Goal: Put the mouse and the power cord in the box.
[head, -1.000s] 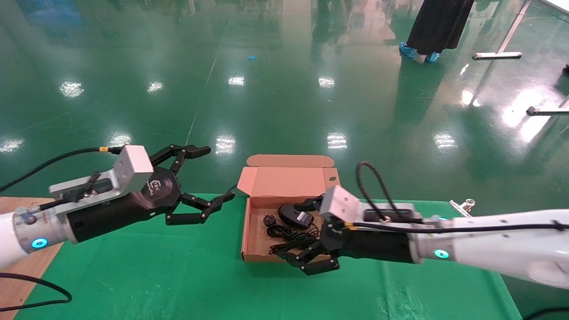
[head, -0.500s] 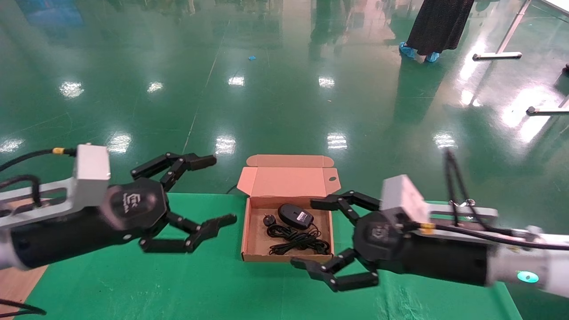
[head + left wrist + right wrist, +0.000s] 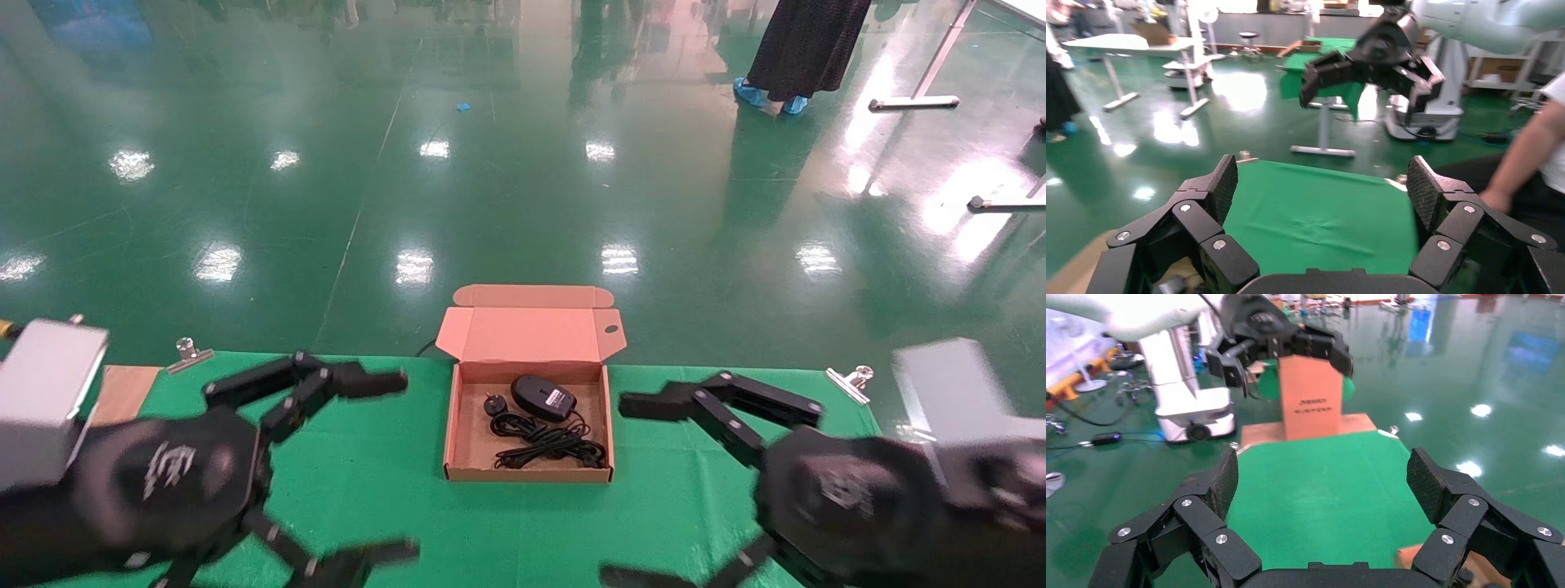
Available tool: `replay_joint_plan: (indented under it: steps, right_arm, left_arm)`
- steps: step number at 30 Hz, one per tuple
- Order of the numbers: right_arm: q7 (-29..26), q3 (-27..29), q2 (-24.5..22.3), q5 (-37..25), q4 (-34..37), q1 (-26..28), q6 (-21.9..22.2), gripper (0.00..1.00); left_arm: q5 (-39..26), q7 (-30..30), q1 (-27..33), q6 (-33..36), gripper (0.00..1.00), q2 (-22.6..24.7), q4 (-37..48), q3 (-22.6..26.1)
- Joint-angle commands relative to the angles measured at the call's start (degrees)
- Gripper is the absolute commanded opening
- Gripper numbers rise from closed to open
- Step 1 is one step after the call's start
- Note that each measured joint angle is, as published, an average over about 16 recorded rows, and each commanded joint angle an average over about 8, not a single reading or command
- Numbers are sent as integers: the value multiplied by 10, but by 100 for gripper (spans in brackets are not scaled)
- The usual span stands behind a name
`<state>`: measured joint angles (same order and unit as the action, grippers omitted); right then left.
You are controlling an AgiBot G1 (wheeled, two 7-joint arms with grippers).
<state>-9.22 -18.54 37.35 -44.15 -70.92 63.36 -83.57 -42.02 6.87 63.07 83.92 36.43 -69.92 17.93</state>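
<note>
The tan-pink box (image 3: 527, 335) stands open on the green table, its lid tipped up at the back. Inside lie the black mouse (image 3: 539, 396), label up, and the bundled power cord (image 3: 547, 445) with its round plug (image 3: 493, 403). My left gripper (image 3: 404, 465) hangs open to the left of the box, close to the camera. On the other side my right gripper (image 3: 619, 490) is open too, clear of the box. Both wrist views show empty jaws over green cloth: the left gripper (image 3: 1322, 184) and the right gripper (image 3: 1321, 478).
Metal clips (image 3: 188, 355) (image 3: 850, 380) hold the cloth at the table's far corners. Bare wood (image 3: 122, 392) shows at the left edge. A tall brown carton (image 3: 1310, 395) stands beyond the table's left end. A person's arm (image 3: 1529, 159) is near the right side.
My right gripper has left the box, and both arms have pulled back toward the camera with fingers spread. The mouse and the cord stayed in the box.
</note>
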Motion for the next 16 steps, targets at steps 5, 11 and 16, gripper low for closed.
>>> replay_joint_plan:
  steps: [5,11,16]
  right_arm:
    - [-18,35,-32,32,-37,-24,-29,100]
    - [-19,39,-35,36,-41,-27,-32,100]
    - [-18,35,-32,33,-37,-25,-29,100]
  left_arm:
    - [2,47,-20,24,100,-19,-49,-26]
    - [3,50,-23,28,100,-22,-55,-30]
    - [3,47,-21,25,100,-20,-51,-27]
